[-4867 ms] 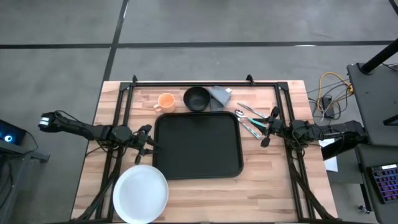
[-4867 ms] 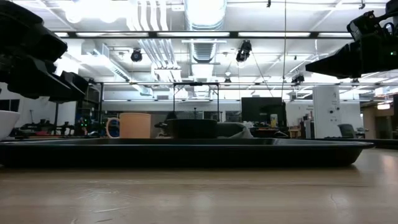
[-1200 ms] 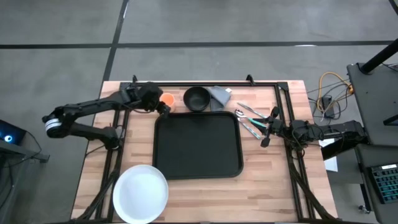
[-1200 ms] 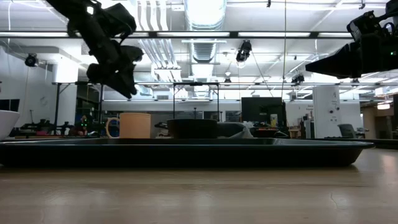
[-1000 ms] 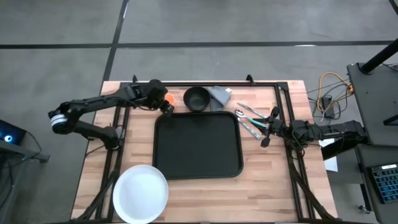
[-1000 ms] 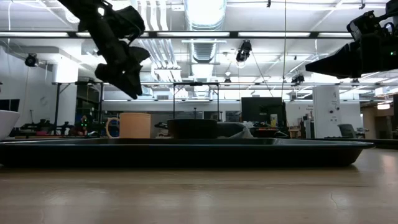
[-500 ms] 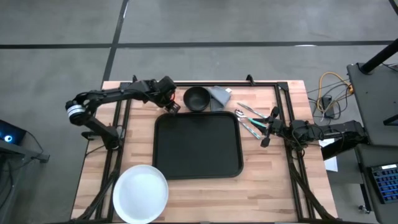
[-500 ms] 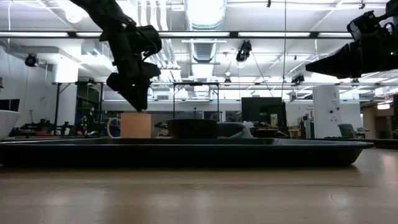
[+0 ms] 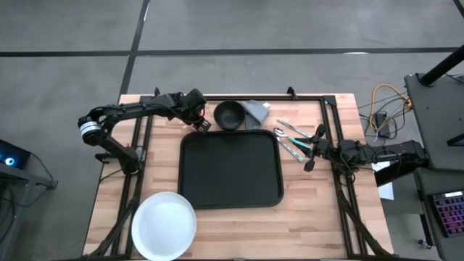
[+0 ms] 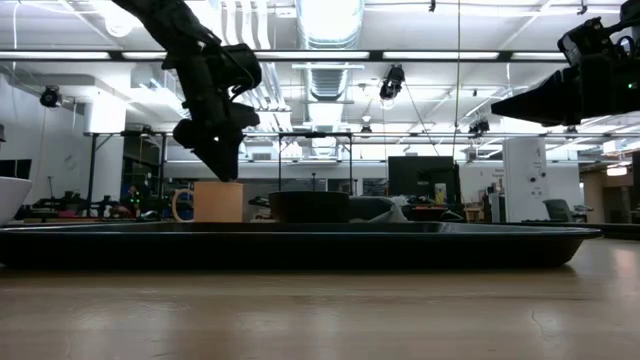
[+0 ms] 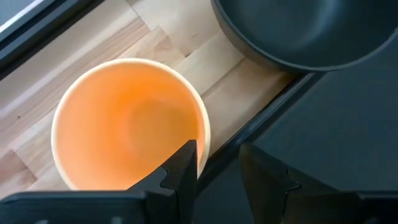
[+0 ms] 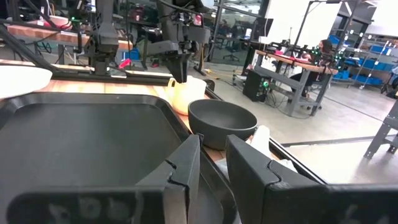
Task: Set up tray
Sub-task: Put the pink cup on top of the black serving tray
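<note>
While the left tool (image 11: 217, 165) straddles the orange cup's (image 11: 127, 121) rim, fingers apart, a skewed closing could tip it toward the nearby bowl (image 11: 298, 31).

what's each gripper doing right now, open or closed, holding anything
left gripper: open, fingers straddling the orange cup rim, not yet closed on it
right gripper: open, holding nothing, waiting beside the tray
</note>
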